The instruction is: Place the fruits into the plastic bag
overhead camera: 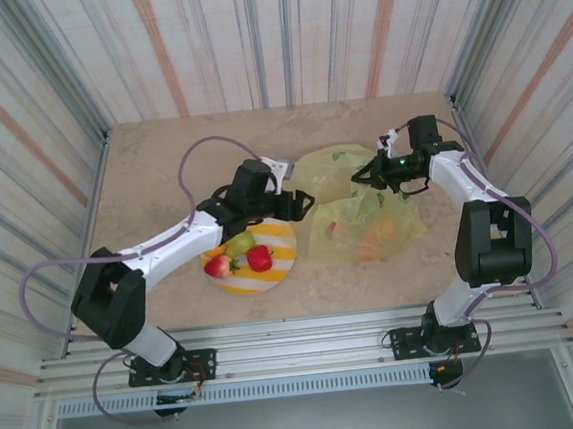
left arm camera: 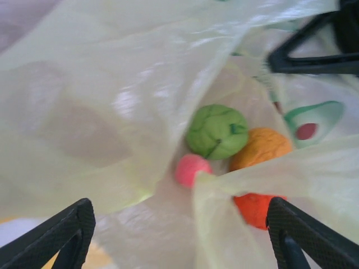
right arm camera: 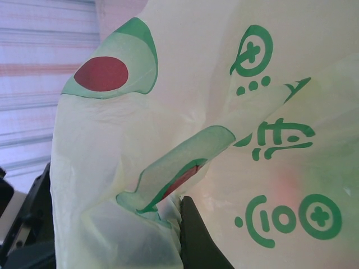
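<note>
The plastic bag [overhead camera: 363, 223], thin crinkly translucent yellow film with green print, lies right of the surface's centre. Inside it sit round fruits: a wrinkled green fruit [left arm camera: 217, 131] and a dimpled orange fruit [left arm camera: 261, 147]. The left fingers [overhead camera: 303, 203] gape empty at its mouth. The right fingers [overhead camera: 366, 179] pinch its rim.

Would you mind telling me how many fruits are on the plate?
4: the left red fruit, the green fruit behind it, the right red fruit, the orange fruit at the plate's left. The left arm over the plate may hide more.
</note>
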Action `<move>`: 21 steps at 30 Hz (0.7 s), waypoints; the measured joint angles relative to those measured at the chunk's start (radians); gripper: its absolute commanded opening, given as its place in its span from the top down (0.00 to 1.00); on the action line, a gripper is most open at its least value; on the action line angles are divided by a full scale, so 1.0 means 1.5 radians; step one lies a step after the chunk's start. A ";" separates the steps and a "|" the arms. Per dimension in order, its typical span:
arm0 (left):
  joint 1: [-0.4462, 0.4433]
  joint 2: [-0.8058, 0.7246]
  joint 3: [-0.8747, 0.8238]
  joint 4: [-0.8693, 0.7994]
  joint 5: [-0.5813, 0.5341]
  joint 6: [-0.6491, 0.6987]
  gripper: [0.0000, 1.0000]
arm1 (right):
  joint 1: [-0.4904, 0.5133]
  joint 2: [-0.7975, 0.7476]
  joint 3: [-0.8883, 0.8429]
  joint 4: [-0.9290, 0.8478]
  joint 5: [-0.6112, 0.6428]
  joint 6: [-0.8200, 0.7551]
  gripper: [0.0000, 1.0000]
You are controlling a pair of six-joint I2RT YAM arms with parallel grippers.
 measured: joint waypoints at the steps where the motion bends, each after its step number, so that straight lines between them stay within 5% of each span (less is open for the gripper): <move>1: 0.016 -0.001 -0.003 -0.005 -0.004 0.000 0.11 | 0.000 0.000 0.000 0.000 0.000 0.000 1.00; 13: 0.085 0.168 0.080 -0.046 0.014 0.013 0.09 | 0.000 0.000 0.000 -0.009 0.000 -0.003 1.00; 16: 0.088 0.213 0.107 -0.048 0.041 0.020 0.28 | 0.001 0.000 0.000 -0.010 0.001 -0.003 1.00; 21: 0.089 0.255 0.142 -0.048 0.096 0.025 0.72 | 0.001 0.001 0.012 -0.020 0.016 -0.012 1.00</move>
